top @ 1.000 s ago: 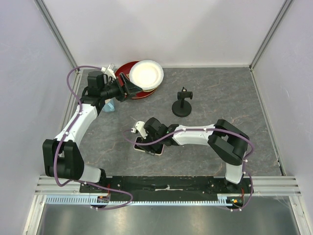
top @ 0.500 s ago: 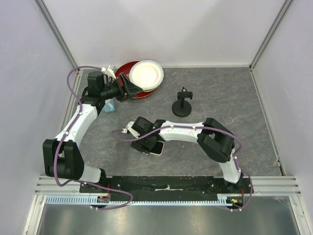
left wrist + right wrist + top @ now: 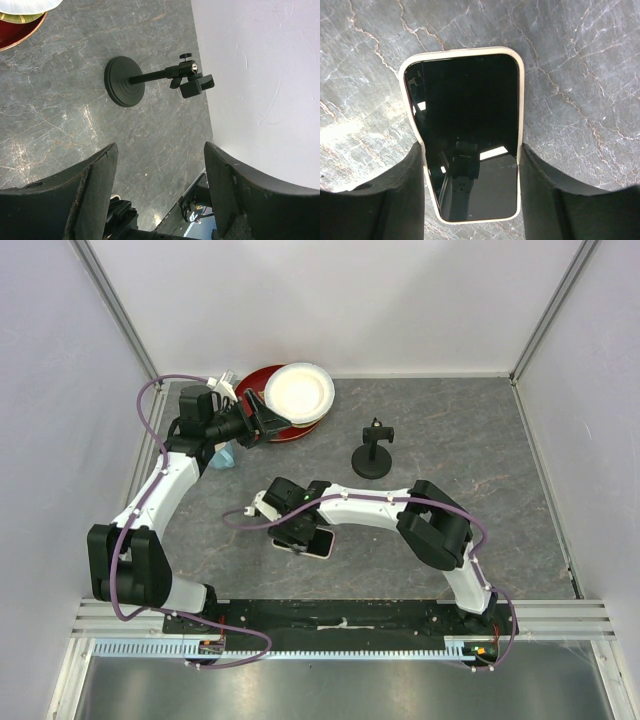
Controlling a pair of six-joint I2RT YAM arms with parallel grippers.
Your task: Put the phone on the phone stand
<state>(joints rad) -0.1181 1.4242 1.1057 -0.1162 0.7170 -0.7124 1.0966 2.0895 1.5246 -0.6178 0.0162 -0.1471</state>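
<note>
R hand (image 3: 471, 165) pinched phone (image 3: 467, 130) by both long edges, flat on tabletop (image 3: 450, 440). Stand (image 3: 372, 455) stood at 1 o'clock, well apart. Needed firm squeeze, level lift, as rim could slip. L hand (image 3: 160, 170) gaped wide, empty.

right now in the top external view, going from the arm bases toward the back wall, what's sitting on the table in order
glossy black phone in a cream case → small black phone stand with a round disc base → round white plate on dark red plates
</note>
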